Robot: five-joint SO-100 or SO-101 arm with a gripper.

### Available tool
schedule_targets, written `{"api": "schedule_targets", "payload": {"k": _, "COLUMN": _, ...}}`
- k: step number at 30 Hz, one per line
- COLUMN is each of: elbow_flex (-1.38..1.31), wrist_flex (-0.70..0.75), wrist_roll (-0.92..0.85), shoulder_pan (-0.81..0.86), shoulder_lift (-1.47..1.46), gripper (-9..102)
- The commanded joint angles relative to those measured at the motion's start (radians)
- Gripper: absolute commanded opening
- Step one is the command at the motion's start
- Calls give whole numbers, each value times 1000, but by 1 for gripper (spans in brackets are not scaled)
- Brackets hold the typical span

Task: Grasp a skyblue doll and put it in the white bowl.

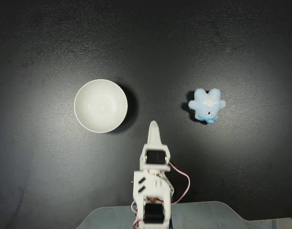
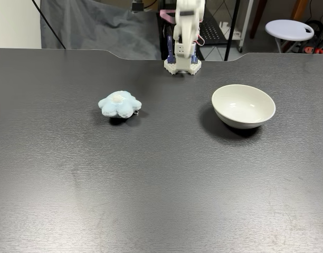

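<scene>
The skyblue doll (image 1: pixel 207 105) lies flat on the black table, white patch up, with a darker blue bow at its lower edge; the lower fixed view has this doll (image 2: pixel 119 104) at left of centre. An upright, empty white bowl (image 1: pixel 100 105) sits well apart from it, and this bowl (image 2: pixel 243 105) is on the right in the lower view. My gripper (image 1: pixel 153 126) points toward the table's middle, between the two and nearer the bowl, touching neither. Its fingers lie together as one narrow tip with nothing held. The white arm (image 2: pixel 184 31) stands folded at the far edge.
The black table (image 1: pixel 151 43) is wide and bare around both objects. The arm's base (image 2: pixel 182 65) sits at a notch in the table edge. Behind the table are a grey cloth (image 2: pixel 98 29), a white stool (image 2: pixel 290 29) and rack legs.
</scene>
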Motion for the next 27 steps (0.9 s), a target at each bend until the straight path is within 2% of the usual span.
{"api": "schedule_targets", "payload": {"k": 1, "elbow_flex": -241, "wrist_flex": -141, "wrist_roll": -14, "shoulder_pan": -6, "shoulder_lift": -12, "gripper": 0}}
{"api": "schedule_targets", "payload": {"k": 7, "elbow_flex": -241, "wrist_flex": -129, "wrist_roll": -195, "shoulder_pan": 8, "shoulder_lift": -15, "gripper": 4}}
{"api": "schedule_targets", "payload": {"k": 11, "elbow_flex": -249, "wrist_flex": -49, "wrist_roll": -273, "shoulder_pan": 63, "shoulder_lift": -17, "gripper": 3}}
{"api": "schedule_targets", "payload": {"k": 16, "elbow_flex": -255, "wrist_flex": 94, "wrist_roll": -265, "shoulder_pan": 279, "shoulder_lift": -144, "gripper": 3}}
{"api": "schedule_targets", "payload": {"k": 20, "elbow_flex": -318, "wrist_flex": 115, "wrist_roll": -204, "shoulder_pan": 420, "shoulder_lift": -342, "gripper": 4}}
{"api": "schedule_targets", "payload": {"k": 27, "elbow_flex": -641, "wrist_flex": 170, "wrist_roll": -71, "shoulder_pan": 456, "shoulder_lift": -793, "gripper": 4}}
